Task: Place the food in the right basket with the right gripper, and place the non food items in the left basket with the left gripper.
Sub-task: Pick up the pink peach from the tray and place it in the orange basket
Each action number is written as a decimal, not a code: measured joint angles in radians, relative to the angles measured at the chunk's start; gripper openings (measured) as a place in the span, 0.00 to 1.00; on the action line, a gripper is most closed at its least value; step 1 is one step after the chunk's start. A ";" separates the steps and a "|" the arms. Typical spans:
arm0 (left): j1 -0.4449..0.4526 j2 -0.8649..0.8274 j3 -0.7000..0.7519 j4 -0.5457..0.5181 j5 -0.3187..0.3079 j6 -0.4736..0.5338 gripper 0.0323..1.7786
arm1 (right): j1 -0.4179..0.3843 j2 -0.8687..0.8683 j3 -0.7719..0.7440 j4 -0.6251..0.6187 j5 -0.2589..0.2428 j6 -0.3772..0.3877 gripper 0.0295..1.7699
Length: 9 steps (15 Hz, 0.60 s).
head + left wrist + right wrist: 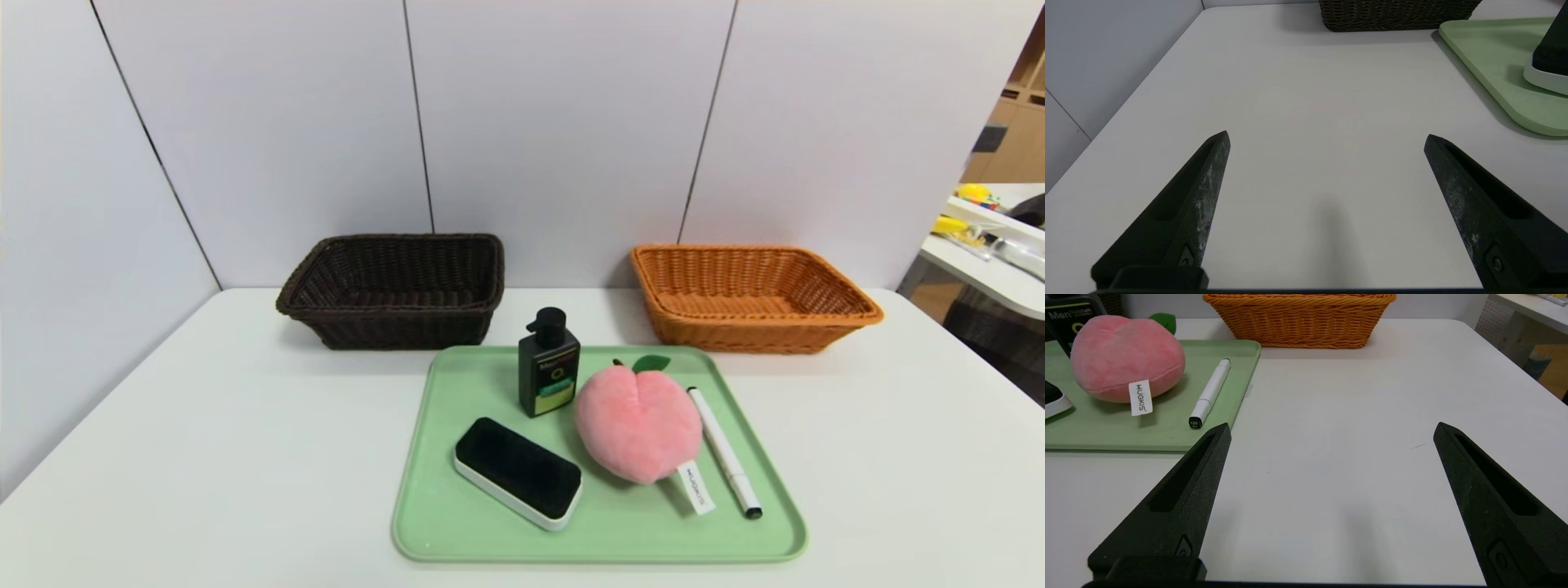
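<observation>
1. Parked at the table's near edge, both empty with jaws wide: left claw [1327, 136], right claw [1331, 426].
2. Ahead on the green tray [457, 547]: plush peach [638, 423] beside the marker pen [723, 452].
3. To their left, eraser [518, 471]; beyond, pump bottle [548, 363].
4. At the far edge: dark brown basket [393, 291], orange basket [749, 297].

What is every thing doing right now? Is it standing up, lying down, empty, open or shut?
Left claw: open, holding nothing, over bare table.
Right claw: open, holding nothing.
Dark brown basket: upright, empty.
Orange basket: upright, empty.
Green tray: flat on table, holding four things.
Pump bottle: standing upright.
Plush peach: resting on tray, leaf toward baskets.
Eraser: lying flat, black side up.
Marker pen: lying flat, capped.
</observation>
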 joint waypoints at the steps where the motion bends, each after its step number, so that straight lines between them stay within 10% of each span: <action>1: 0.000 0.000 0.000 0.000 0.001 -0.001 0.95 | 0.000 0.000 0.000 0.000 0.000 0.001 0.97; 9: -0.001 0.000 -0.004 0.002 0.003 0.003 0.95 | 0.000 0.000 -0.002 0.011 -0.001 -0.011 0.97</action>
